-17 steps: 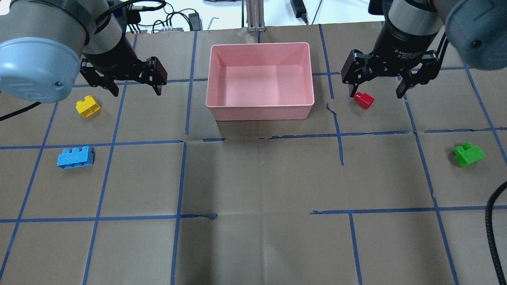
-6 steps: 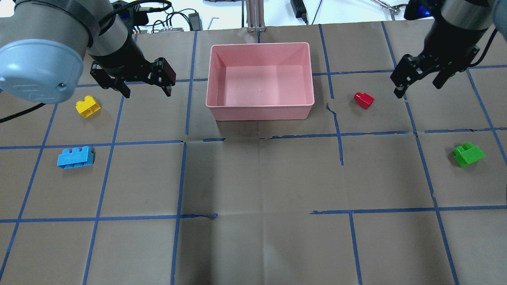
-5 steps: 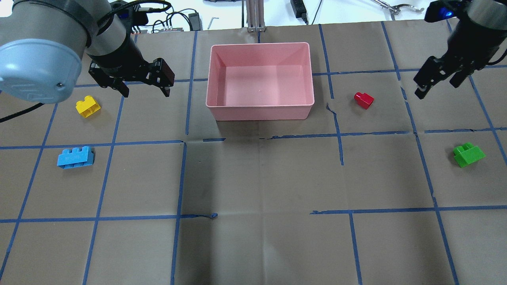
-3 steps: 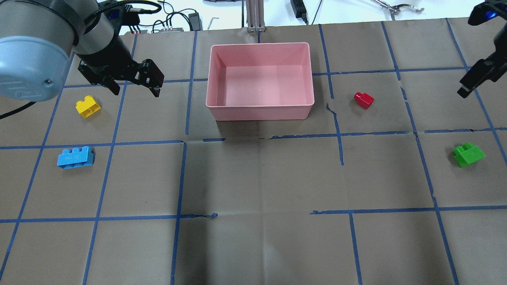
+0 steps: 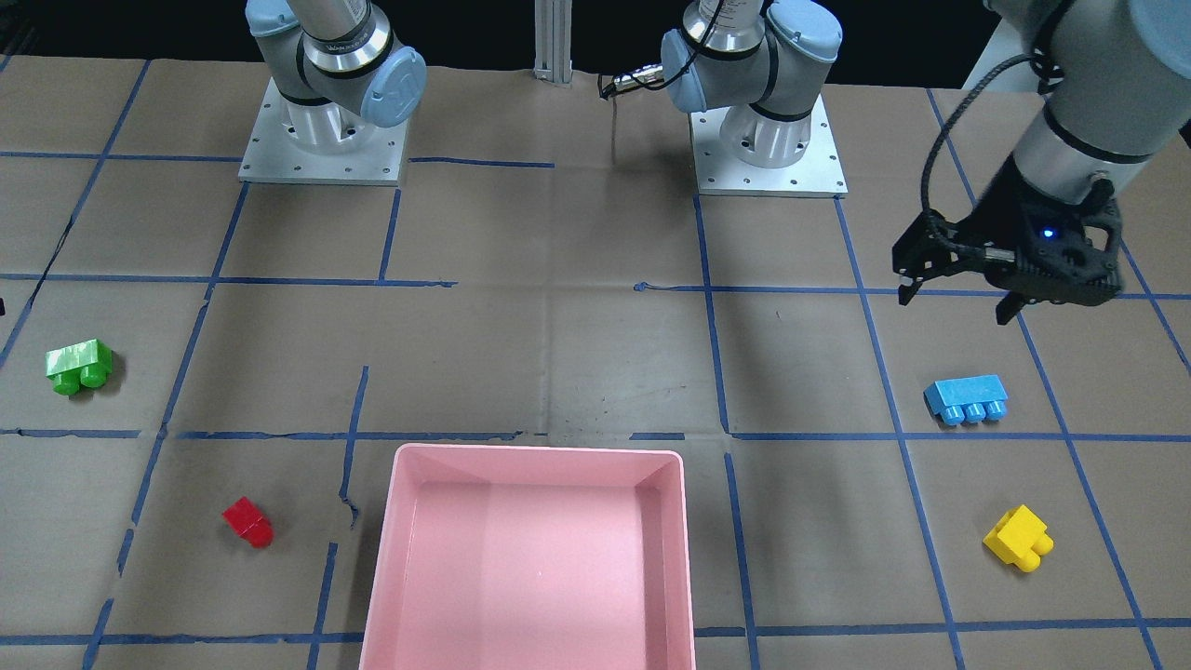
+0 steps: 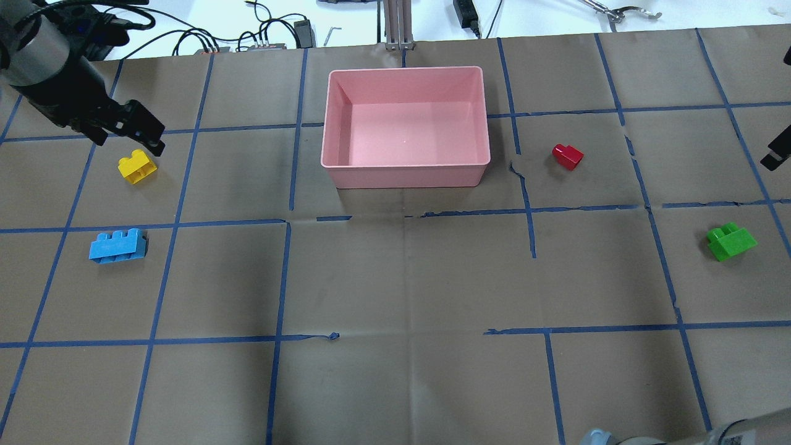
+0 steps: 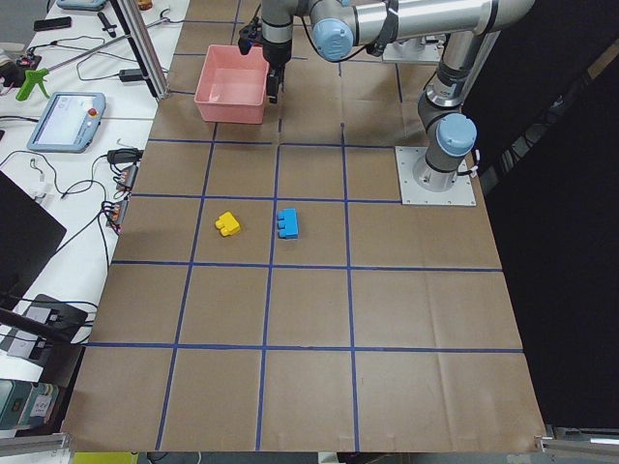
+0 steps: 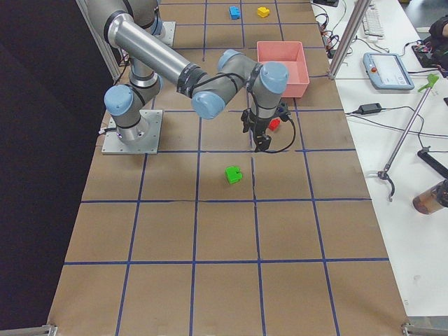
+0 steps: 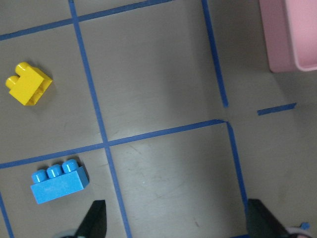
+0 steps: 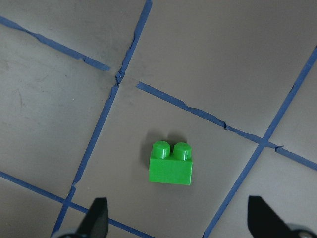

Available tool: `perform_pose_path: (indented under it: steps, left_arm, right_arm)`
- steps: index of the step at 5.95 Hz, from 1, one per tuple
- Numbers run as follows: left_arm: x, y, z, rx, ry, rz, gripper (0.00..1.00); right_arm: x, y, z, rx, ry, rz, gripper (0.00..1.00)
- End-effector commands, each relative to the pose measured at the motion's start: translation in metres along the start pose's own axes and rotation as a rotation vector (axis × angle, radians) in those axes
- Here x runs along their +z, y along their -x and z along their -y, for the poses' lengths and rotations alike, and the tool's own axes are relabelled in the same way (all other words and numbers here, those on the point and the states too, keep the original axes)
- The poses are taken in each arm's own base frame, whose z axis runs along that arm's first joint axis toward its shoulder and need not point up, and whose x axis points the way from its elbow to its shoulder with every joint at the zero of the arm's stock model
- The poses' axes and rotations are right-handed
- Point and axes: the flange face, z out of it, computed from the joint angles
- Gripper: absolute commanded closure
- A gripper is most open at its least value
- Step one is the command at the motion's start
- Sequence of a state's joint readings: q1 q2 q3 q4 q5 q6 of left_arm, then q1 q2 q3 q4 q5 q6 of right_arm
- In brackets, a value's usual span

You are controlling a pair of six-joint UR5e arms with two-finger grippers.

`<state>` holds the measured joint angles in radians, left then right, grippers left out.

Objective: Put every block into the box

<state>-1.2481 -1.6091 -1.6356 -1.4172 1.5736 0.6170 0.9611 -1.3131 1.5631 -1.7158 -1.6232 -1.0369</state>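
Both of my arms have swung outward from the large shallow pink plastic box (image 6: 401,176) since the earlier overhead frames, while the box and all four bricks lie where they did. I read the overhead view as a dial centred on the box.

My left gripper (image 5: 956,305) has gone from just beside the box's 9 o'clock wall out toward the 9 o'clock edge of the view. It hangs well above the table, jaws spread wide and holding nothing.

My right gripper (image 10: 178,223) has gone out past 3 o'clock, so only one dark finger shows at that edge of the overhead view. Its wrist camera shows both fingertips far apart and empty. The green two-stud plastic brick (image 10: 171,166) lies on the table below, between them and untouched.

All four bricks lie on the paper outside the box's raised rim:
- The yellow two-stud plastic brick (image 6: 137,167) is at 9 o'clock.
- The longer blue three-stud plastic brick (image 6: 117,245) is at 8 o'clock.
- The small red one-stud plastic brick (image 6: 568,156) is at 3 o'clock, near the box but apart from it.
- The green brick is at 4 o'clock, close to the view's edge.

Brown paper (image 6: 401,278) crossed by blue tape lines (image 6: 160,340) runs from the box's 6 o'clock wall to the near edge, and also lies between each brick and the box. The box's 12 o'clock wall sits near the paper's far edge, where a metal post (image 6: 398,25) and cables (image 6: 259,31) stand.
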Motion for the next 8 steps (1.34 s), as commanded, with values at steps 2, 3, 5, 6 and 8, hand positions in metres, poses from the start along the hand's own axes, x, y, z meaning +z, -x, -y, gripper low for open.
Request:
perform_pose_path:
  steps: [2, 3, 5, 6, 8]
  left_arm:
    - [0.033, 0.097, -0.047, 0.414, 0.032, -0.045, 0.01]
    - [0.054, 0.118, -0.049, 0.596, 0.045, -0.081, 0.01]
    - [0.086, 0.149, -0.052, 0.890, 0.035, -0.106, 0.01]
    - [0.112, 0.160, -0.050, 0.912, 0.027, -0.074, 0.01]
    - [0.168, 0.170, -0.080, 0.943, 0.019, -0.064, 0.01]
  right_arm:
    - [0.087, -0.030, -0.005, 0.037, 0.023, 0.050, 0.00]
    - [0.127, -0.016, -0.010, 0.036, 0.010, 0.023, 0.00]
    - [0.172, 0.006, -0.018, 0.001, -0.029, -0.024, 0.00]
    - [0.176, 0.006, -0.020, 0.002, -0.023, -0.019, 0.00]
    - [0.182, 0.006, -0.024, 0.004, -0.008, -0.013, 0.00]
